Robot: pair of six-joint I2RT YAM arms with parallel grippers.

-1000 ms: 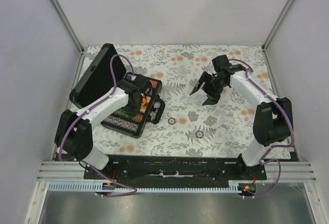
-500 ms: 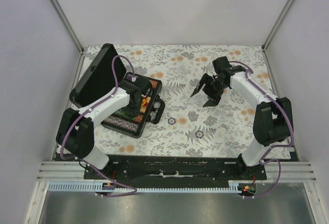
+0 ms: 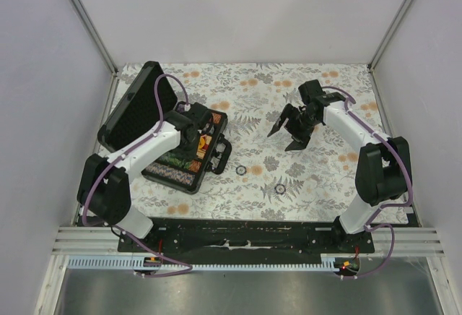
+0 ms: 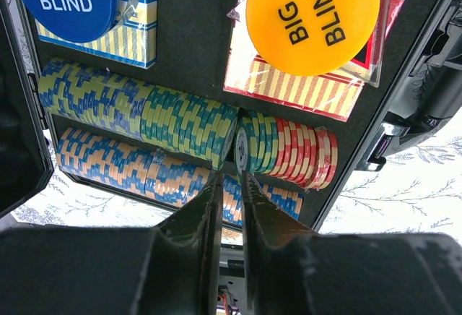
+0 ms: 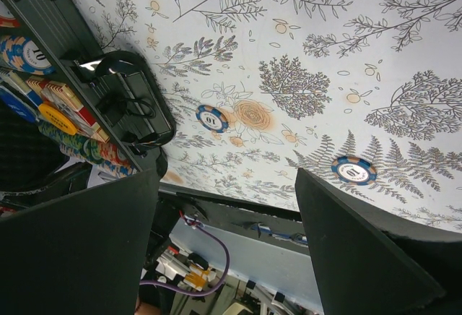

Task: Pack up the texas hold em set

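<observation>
The black case (image 3: pixel 137 109) is lying open at the left of the worktop (image 3: pixel 325 185), its rows of chips (image 4: pixel 180 123) standing on edge. My left arm (image 3: pixel 148 147) is reaching down over them, left jaws barely apart, gripping nothing. My right arm (image 3: pixel 346 123) is hovering mid-worktop, right jaws spread wide, near two loose chips (image 5: pixel 211 118).

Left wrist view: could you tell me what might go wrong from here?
The chip at the left gripper's fingertips sits askew in the chip row; it may pop out as that gripper lifts. The two loose chips lie flat on the cloth, so the right gripper's open jaws could slide them.
</observation>
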